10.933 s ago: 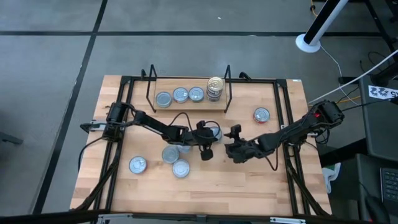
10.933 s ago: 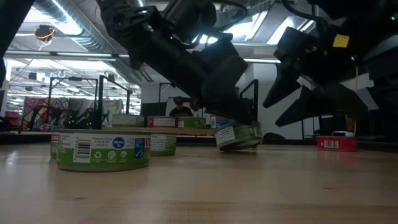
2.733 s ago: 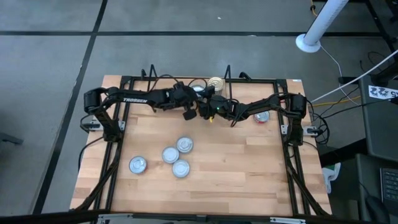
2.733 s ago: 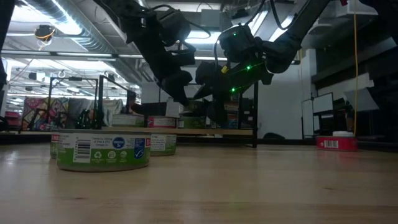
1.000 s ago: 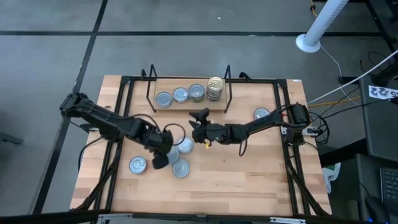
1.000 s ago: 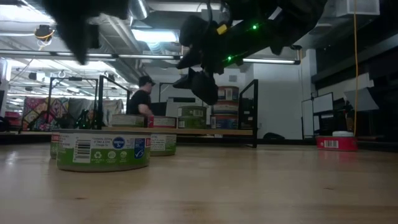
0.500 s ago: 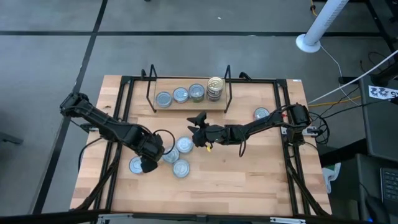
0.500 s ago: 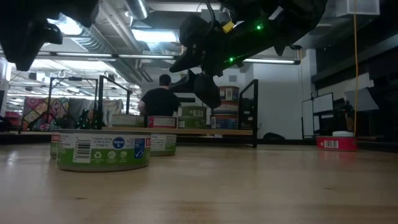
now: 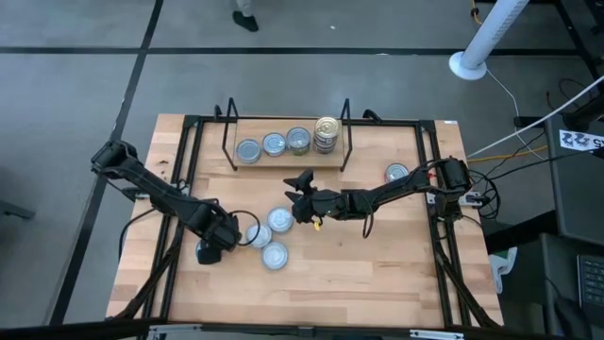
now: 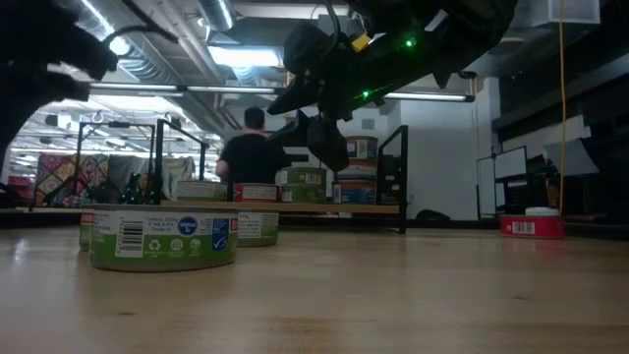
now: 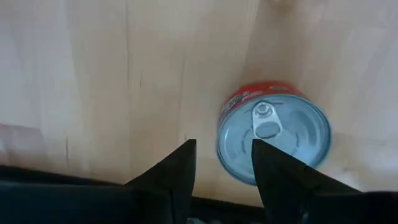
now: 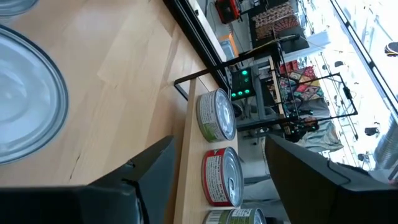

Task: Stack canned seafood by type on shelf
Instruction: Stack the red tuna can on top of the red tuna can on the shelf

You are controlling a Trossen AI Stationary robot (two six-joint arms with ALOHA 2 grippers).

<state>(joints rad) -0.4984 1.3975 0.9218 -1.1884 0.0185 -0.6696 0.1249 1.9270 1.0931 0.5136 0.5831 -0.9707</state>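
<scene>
The left hand (image 9: 209, 251) sits low at the lower left of the high view, directly over a red-labelled can (image 11: 273, 140) that lies flat on the wooden surface (image 9: 377, 274). In the left wrist view its two fingers (image 11: 180, 168) stand partly apart, one clear of the tin and the other crossing its edge, with nothing between them. That reads as a hand lining up for a pick, not one already gripping.

Three more loose cans (image 9: 268, 236) huddle just to the right of it, near the middle of the high view, lids up; they look like the stock still to be sorted. One further tin (image 9: 397, 174) rests alone at the right, beside the frame rail.

The shelf (image 9: 286, 162) runs along the upper middle of the high view. Two single cans and a stack of two green ones sit in a row on its wooden base, and a gold-lidded stack (image 9: 327, 132) stands at its right end, so each kind appears to have its own spot.

The right hand (image 9: 300, 194) hangs between shelf and loose cans, fingers spread wide and empty; it probably waits there to stay clear. A person (image 10: 252, 152) stands in the room behind, seen in the low view.
</scene>
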